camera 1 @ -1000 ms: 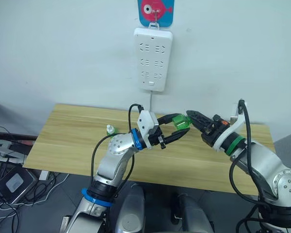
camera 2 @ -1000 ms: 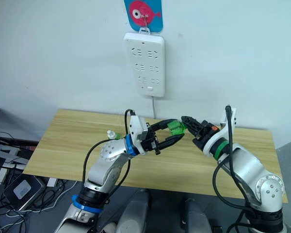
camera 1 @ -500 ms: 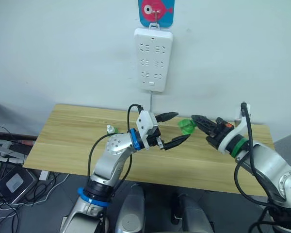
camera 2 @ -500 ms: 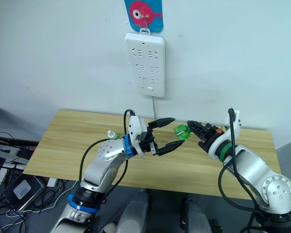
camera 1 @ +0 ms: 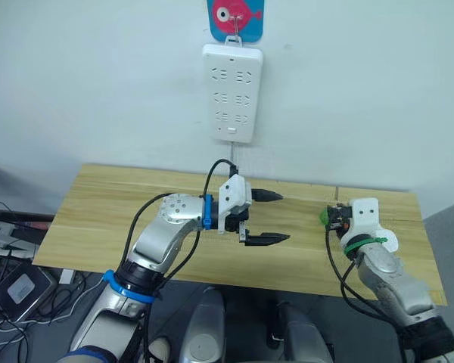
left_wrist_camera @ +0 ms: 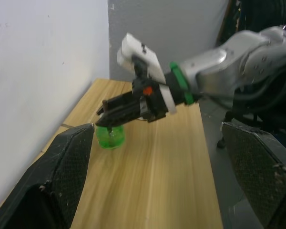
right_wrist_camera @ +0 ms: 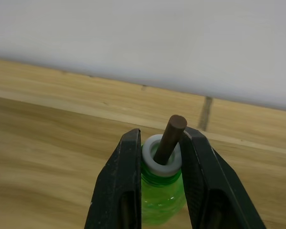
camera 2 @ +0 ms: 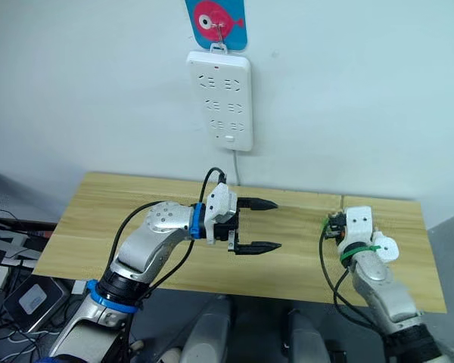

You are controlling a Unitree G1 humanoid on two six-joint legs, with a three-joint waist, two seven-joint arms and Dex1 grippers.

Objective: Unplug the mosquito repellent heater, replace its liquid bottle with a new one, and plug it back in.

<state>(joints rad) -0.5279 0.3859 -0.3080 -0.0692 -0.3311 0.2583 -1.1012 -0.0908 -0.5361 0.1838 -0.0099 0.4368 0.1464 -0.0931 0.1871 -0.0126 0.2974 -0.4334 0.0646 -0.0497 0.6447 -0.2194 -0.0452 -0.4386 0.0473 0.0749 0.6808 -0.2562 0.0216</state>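
Right gripper: fingers clenched on the neck of the bottle, brown wick upright, bottle green, low over the table at its right end; left gripper: fingers released, holding nothing, mid-table; power strip on the wall above.

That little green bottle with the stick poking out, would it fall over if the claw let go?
Probably not: the green bottle looks squat and sits near the table. Its wick looks stiff. The smooth plastic may slip in the right claw.
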